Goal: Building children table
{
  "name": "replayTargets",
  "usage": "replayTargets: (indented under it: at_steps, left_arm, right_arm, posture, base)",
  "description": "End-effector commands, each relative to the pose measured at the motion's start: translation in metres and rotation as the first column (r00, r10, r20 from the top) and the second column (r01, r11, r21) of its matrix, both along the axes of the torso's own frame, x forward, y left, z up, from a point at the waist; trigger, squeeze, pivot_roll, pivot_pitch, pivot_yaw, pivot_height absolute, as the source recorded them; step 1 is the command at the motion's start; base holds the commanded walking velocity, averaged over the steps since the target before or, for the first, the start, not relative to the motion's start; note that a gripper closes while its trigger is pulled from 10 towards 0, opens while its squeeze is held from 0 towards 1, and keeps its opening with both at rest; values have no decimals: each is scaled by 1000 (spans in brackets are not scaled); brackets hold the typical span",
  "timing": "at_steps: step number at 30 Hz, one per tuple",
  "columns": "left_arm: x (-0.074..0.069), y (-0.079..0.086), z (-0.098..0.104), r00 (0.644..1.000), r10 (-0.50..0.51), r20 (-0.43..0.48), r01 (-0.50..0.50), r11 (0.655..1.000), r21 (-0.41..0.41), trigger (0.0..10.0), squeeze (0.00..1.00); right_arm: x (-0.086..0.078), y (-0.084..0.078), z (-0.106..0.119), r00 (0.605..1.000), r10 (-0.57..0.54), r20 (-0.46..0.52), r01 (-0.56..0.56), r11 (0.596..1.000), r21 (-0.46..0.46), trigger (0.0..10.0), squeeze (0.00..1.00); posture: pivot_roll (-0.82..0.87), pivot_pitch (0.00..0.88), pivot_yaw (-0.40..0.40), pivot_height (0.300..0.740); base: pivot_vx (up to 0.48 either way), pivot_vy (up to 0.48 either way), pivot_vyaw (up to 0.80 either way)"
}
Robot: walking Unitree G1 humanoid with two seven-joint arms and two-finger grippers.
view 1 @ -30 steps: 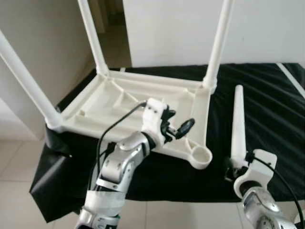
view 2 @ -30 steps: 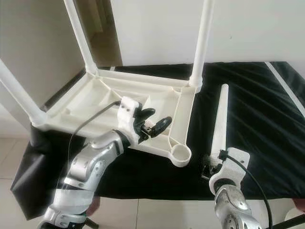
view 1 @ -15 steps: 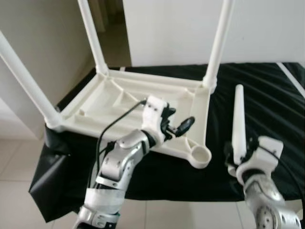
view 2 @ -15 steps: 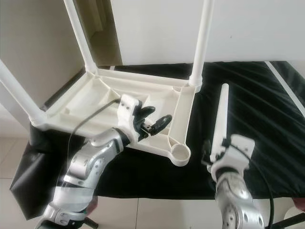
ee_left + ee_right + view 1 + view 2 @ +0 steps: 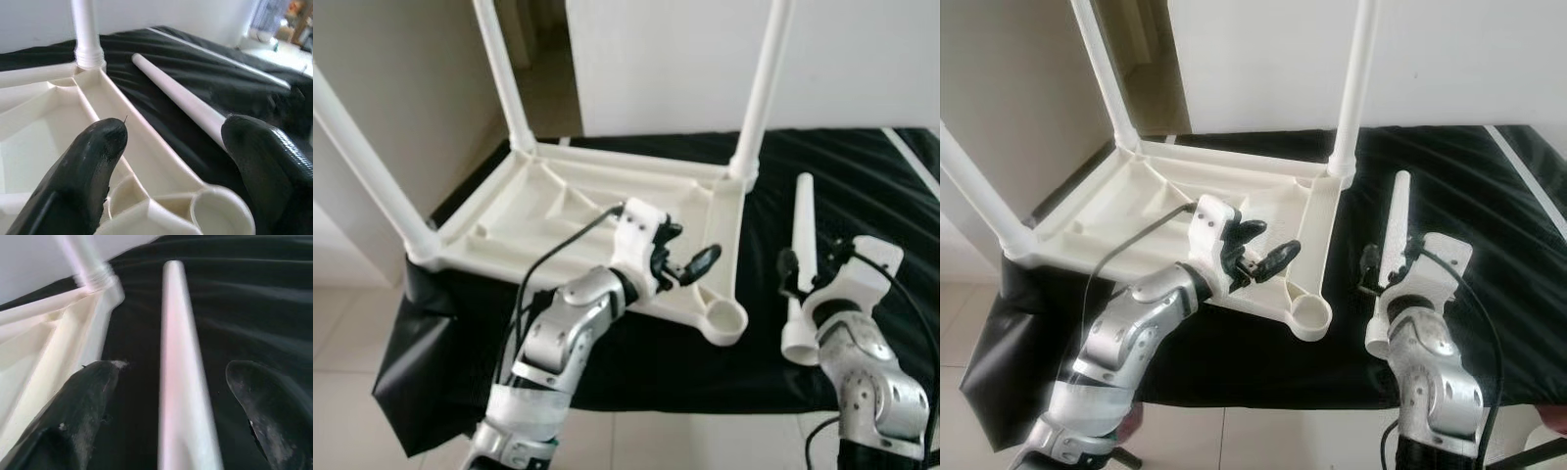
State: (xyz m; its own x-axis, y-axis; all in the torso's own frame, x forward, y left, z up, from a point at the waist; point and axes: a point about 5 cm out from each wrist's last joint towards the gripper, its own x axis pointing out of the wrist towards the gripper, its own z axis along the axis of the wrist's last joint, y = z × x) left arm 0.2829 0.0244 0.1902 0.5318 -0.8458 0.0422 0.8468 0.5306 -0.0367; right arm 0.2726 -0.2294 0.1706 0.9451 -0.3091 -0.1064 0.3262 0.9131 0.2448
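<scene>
Right gripper had its fingers spread wide, one on each side of the loose white leg, not closed on it; contact could not be told. The loose leg lay on the black cloth, right of the table, narrow end far, wide end near, by the cloth's near edge.

Left gripper was also open wide, holding nothing, hovering over the near right part of the upside-down white table, just left of the empty round leg socket at its near right corner. Left fingers sat above the ribbed underside; touching or not could not be told.

The table rested tabletop-down on the cloth. Three legs stood up in their sockets: far left leg, far right leg, near left leg. Behind, white wall; tiled floor near left.
</scene>
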Motion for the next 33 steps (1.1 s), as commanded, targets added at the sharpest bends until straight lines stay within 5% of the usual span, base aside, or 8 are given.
replayTargets:
  at_steps: [1,13,26,28,33]
  left_arm:
    - [-15,-4,-6,978,-206,-11,206,978,29,10000,0]
    - [-42,4,-19,917,-394,-60,398,909,126,10000,0]
    - [-46,4,-18,920,-383,-87,391,913,115,10000,0]
    - [-50,4,-16,922,-374,-102,383,919,95,10000,0]
    - [-53,5,-15,923,-371,-108,380,920,93,10000,0]
  right_arm:
    - [2,-7,-6,999,-36,-23,36,999,28,10000,0]
    - [22,-6,-7,996,48,-80,-43,997,67,10000,0]
    - [40,-6,-8,969,78,-232,-56,993,99,10000,0]
    - [44,-6,-18,938,79,-337,-46,994,103,10000,0]
    - [45,-8,-24,917,67,-394,-29,994,102,10000,0]
  posture:
    - [-6,0,26,740]
    - [12,0,34,740]
    - [27,0,26,740]
    - [33,0,18,740]
    - [37,0,13,740]
  base:
    - [0,0,0]
    - [0,0,0]
    - [0,0,0]
    - [0,0,0]
    - [0,0,0]
